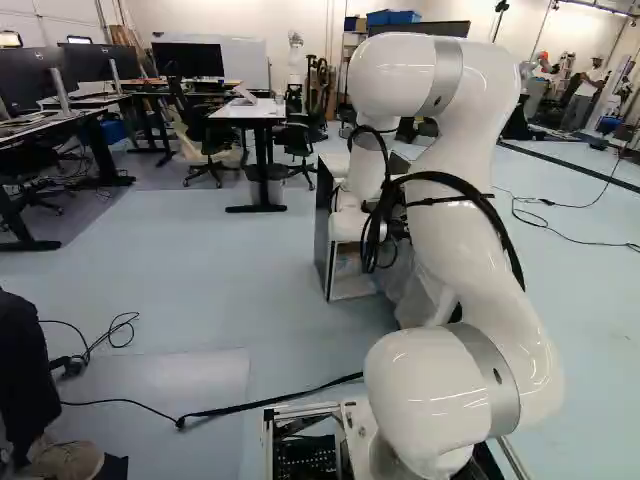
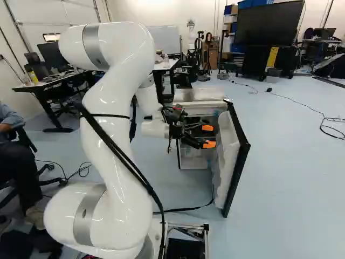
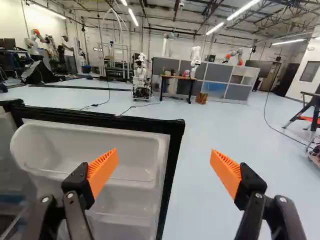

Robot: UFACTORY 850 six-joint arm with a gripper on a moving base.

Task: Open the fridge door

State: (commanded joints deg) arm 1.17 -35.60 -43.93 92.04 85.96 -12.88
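Gaping wide, claw (image 2: 208, 136) near fridge door (image 2: 228, 154)

The room is bright, lit from above by white strip lamps (image 3: 215, 28) glaring on the ceiling. The light spreads broadly over the pale floor (image 1: 200, 260), with soft, weak shadows beneath the desk (image 2: 48, 85) at far left. Small highlights gleam on the glossy arm (image 1: 430, 385); gentle shading fills the hollows of the fridge door (image 3: 95, 142).

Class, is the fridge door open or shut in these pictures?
Open: the door stands swung out from the fridge body, and the wrist view shows the door's inner bins.
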